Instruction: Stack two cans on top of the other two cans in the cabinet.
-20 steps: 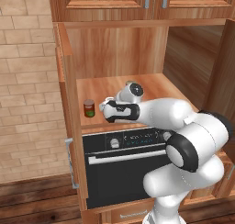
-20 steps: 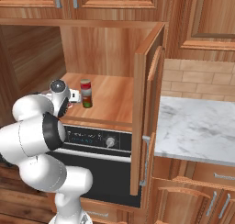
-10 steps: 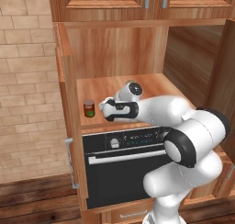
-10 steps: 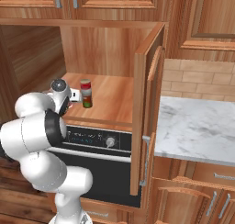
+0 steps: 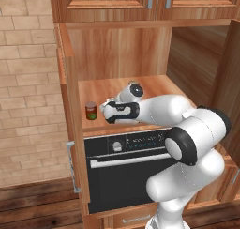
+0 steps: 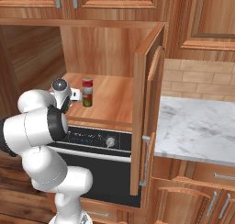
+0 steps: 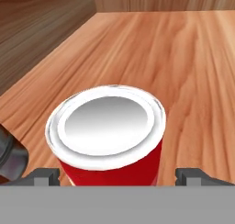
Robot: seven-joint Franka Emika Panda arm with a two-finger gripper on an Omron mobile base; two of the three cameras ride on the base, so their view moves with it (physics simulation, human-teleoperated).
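Note:
In the hand view a bright red can (image 7: 108, 140) with a silver top stands upright between my gripper's (image 7: 120, 175) fingertips (image 7: 46, 176), which are open on either side of it; its base is hidden. In the left base view my gripper (image 5: 105, 111) reaches low over the cabinet (image 5: 154, 85) shelf, just right of a dark red-and-green can (image 5: 91, 110) at the shelf's front left. In the right base view a red-and-white can sits behind a dark can (image 6: 87, 92), right beside my gripper (image 6: 76, 97).
The cabinet door (image 6: 147, 108) hangs open on the right, with a marble counter (image 6: 197, 124) beyond it. A black oven (image 5: 126, 171) sits below the shelf. A wooden side wall (image 7: 41, 30) closes the niche's left. A dark rounded shape (image 7: 10, 156) lies near the left fingertip.
The hand has edged slightly left over the shelf. The jaws stay open and the red-and-white can has shifted slightly.

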